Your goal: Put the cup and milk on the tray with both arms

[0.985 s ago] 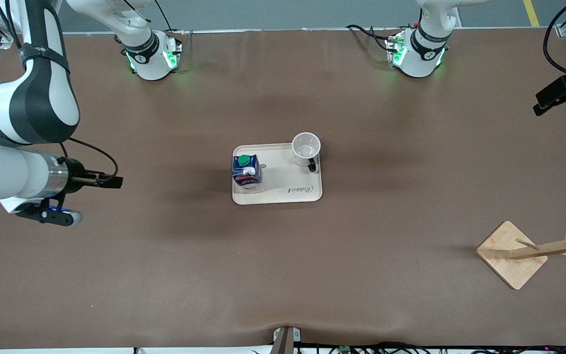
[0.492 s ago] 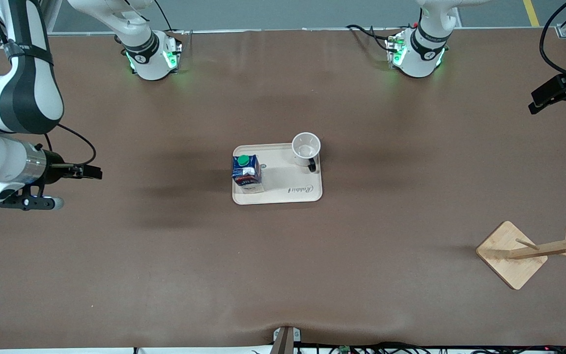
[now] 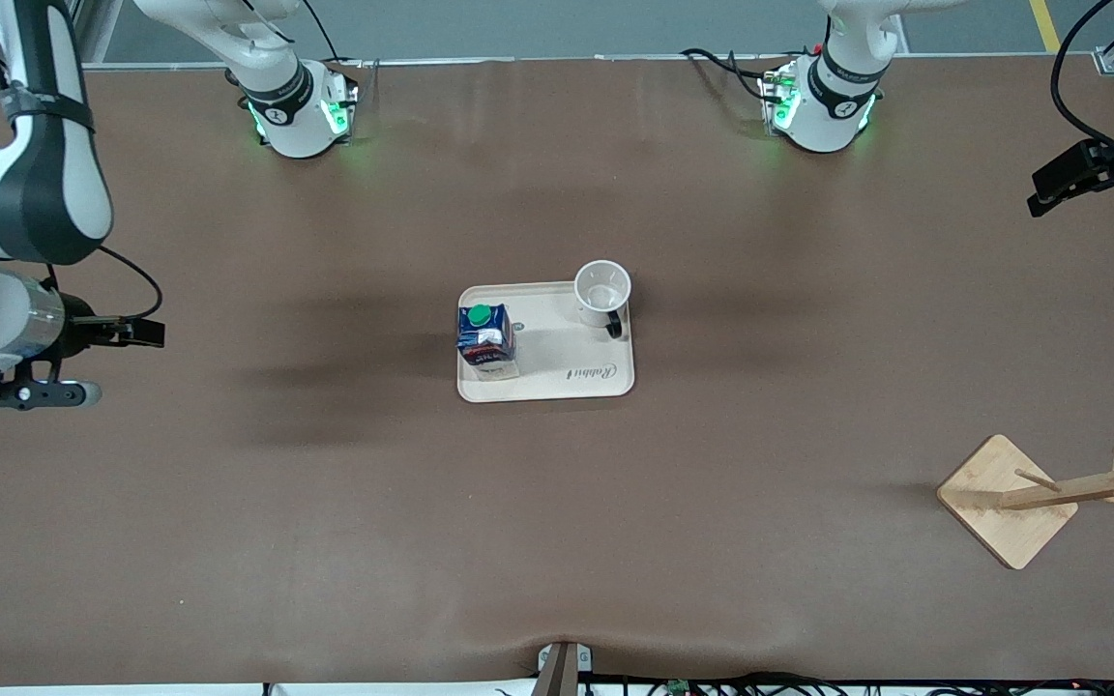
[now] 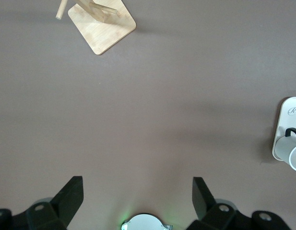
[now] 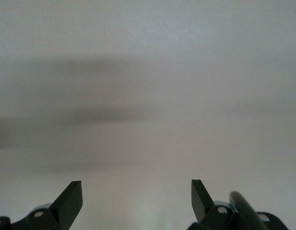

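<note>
Brown table (image 3: 325,541), cream tray (image 3: 557,372) at ctr, wooden rack (image 3: 1007,503) nr left arm's end

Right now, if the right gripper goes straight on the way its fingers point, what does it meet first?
Probably the milk on the tray. The right gripper, open, points along the table toward it, with only bare table between. It may be too high to touch it; height is unclear.

Robotics lab — two bench-mounted arms (image 3: 15,184), cabled table (image 3: 557,541).

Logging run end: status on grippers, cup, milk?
Left gripper and right gripper open, empty, over bare table. Cup and milk carton upright on tray. Nothing in the way.
</note>
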You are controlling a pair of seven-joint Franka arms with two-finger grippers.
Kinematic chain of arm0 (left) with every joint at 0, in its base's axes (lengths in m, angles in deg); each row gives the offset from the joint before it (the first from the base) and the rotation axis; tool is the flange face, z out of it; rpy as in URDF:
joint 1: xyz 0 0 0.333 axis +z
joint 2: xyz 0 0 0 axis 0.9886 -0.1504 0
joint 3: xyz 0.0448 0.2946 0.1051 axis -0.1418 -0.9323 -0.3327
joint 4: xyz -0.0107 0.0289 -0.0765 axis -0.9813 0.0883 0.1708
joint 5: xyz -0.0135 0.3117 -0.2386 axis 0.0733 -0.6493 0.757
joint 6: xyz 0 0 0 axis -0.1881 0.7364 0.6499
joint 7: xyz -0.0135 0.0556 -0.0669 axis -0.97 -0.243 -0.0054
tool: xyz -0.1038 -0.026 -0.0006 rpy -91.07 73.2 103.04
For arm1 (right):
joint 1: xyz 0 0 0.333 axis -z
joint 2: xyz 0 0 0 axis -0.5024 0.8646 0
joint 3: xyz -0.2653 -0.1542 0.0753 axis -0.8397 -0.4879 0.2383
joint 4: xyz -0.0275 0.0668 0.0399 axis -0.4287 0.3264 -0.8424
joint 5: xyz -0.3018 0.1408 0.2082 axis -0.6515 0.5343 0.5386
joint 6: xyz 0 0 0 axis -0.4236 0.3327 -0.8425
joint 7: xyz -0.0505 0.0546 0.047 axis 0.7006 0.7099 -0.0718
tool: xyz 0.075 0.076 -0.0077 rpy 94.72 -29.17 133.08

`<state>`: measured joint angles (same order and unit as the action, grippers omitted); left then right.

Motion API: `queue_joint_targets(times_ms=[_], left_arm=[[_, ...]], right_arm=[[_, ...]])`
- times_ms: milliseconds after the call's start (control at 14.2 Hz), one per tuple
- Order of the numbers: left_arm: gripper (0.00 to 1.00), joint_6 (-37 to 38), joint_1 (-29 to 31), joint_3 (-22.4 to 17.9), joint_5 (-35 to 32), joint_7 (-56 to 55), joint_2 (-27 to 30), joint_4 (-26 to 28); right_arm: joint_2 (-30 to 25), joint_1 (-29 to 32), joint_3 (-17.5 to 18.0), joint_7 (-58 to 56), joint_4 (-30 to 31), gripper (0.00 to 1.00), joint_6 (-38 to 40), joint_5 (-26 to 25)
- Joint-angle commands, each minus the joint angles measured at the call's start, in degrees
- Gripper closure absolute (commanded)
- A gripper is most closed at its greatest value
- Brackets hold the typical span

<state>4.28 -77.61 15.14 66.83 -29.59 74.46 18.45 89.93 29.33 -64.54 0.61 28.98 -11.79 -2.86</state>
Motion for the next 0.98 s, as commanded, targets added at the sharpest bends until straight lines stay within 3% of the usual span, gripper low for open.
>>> queue_joint_targets(times_ms=[0,422,915], left_arm=[[0.0,1.7,0.12,-0.39,0.89,1.02,1.2,0.21],[0.0,1.18,0.03,-0.4,0.97,-1.87,1.29,-0.58],[0.0,-1.63,-0.41,-0.05,0.97,-5.74,0.24,-0.58]], right_arm=[[-4.03,2.67,0.87,-1.29,-2.44,0.0,2.77,2.45],[-14.32,3.03,0.87,-0.94,-3.86,0.0,9.35,3.15],[-14.6,2.76,1.05,-1.29,-5.0,0.0,9.36,2.63]])
